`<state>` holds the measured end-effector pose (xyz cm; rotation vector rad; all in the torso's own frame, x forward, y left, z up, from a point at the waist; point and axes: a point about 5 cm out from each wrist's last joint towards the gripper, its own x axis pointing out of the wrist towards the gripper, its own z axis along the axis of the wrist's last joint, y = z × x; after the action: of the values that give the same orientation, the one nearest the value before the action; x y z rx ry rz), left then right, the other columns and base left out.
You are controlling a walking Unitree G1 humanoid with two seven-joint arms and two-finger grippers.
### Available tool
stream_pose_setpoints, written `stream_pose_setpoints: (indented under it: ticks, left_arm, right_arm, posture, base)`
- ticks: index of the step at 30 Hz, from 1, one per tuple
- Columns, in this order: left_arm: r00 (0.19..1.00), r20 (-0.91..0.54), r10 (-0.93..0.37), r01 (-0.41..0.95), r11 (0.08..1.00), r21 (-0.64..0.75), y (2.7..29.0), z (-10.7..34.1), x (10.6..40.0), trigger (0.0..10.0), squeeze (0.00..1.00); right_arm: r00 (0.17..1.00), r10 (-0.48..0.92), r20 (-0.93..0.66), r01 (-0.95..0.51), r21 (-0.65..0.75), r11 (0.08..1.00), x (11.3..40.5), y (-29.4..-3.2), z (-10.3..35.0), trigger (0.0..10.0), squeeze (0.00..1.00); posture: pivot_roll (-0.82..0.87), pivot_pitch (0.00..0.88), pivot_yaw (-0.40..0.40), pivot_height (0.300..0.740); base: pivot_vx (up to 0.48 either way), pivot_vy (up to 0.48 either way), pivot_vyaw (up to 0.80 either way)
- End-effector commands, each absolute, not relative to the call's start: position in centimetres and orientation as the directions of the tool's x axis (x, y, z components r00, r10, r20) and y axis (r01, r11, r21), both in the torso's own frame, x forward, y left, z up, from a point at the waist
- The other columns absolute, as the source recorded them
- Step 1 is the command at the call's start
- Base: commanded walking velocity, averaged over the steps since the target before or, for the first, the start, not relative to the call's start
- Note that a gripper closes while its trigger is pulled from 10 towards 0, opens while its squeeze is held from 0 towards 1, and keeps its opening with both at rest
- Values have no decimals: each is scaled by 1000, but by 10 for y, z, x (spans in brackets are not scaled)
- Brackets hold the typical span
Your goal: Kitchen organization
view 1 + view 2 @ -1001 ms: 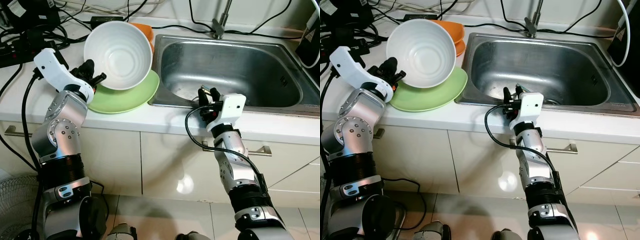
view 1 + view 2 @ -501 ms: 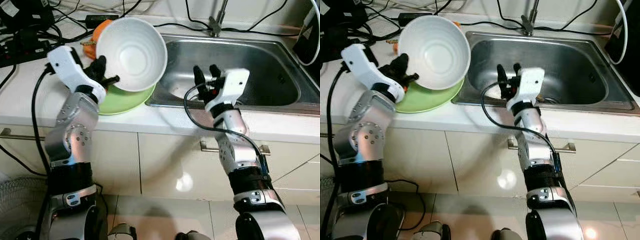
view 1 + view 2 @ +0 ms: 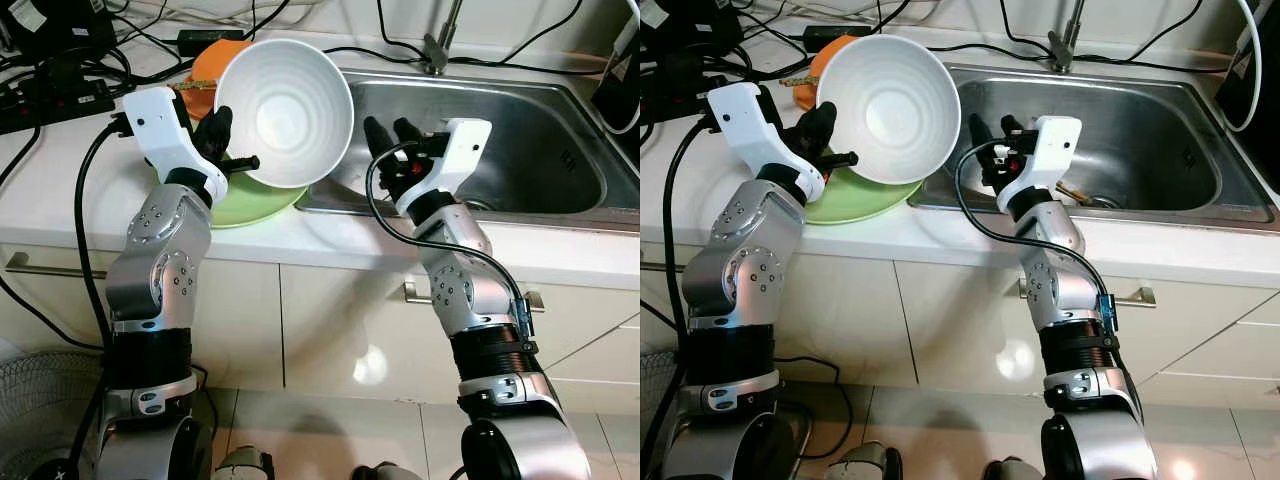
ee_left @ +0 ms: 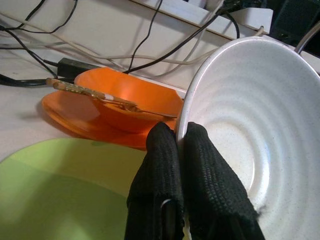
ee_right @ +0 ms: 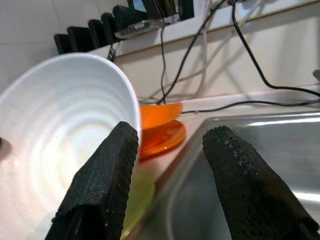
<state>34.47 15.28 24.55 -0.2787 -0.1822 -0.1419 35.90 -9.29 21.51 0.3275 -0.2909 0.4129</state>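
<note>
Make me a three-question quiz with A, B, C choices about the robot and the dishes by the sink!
1. Where is the white bowl?
A. on the floor
B. held up over the green plate
C. deep in the sink

2. What colour is the dish behind the green plate?
A. orange
B. blue
C. black

3. How is the right pincer?
A. shut on a spoon
B. shut on the bowl
C. open

Answers: 1 B, the left pincer grips its rim above the plate. 2 A, the left wrist view shows the orange dish. 3 C, its fingers stand apart beside the bowl.
</note>
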Motion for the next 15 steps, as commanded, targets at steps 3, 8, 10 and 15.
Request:
stream_pose_setpoints:
  ticks: [3,8,10,15]
  left_arm:
    - [954,259,-150,212,949,-232,146,255,341,10000,0]
    - [949,261,-179,243,940,-240,143,253,340,10000,0]
    - [947,263,-185,249,939,-239,142,253,340,10000,0]
    - [940,275,-201,270,932,-240,139,254,339,10000,0]
  right_arm:
    - [873,348,340,-447,279,850,357,-94,217,10000,0]
    - [879,345,329,-443,295,846,357,-94,216,10000,0]
    - [879,347,326,-444,295,846,357,-94,215,10000,0]
    - [886,341,314,-435,303,848,357,-94,213,10000,0]
  posture:
    - [65,44,-8,718]
    - [65,44,-8,718]
    - [65,45,-9,718]
    - [66,45,-10,718]
  base:
    - [0,0,0]
    - [0,0,0]
    - [0,0,0]
    - [0,0,0]
